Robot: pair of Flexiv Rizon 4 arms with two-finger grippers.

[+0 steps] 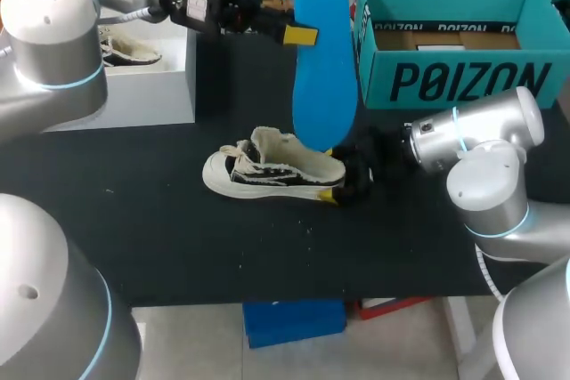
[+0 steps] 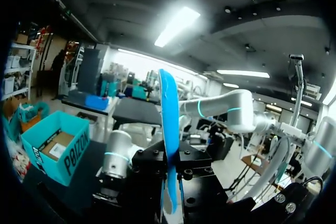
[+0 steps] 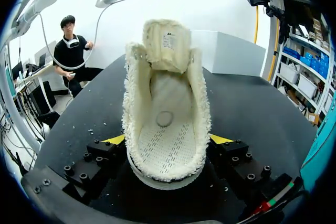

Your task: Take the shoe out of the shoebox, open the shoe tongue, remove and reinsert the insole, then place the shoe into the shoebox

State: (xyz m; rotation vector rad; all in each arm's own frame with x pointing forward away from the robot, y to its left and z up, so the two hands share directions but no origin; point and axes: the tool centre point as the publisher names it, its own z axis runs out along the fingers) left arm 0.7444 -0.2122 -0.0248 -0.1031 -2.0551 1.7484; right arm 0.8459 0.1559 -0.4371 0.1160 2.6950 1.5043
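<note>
jaws of the left gripper (image 1: pixel 305 36) are pinched on the blue insole (image 1: pixel 325 60), held on end above the table (image 1: pixel 178 238). its lower end hangs over the heel opening of the shoe (image 1: pixel 267 166); contact cannot be confirmed. jaws of the right gripper (image 3: pixel 167 140) are clamped on the shoe's heel from both sides. the shoe stands on its sole, tongue (image 3: pixel 167 38) raised. the shoebox (image 1: pixel 463 77) stands open at the far left, well apart from the shoe.
</note>
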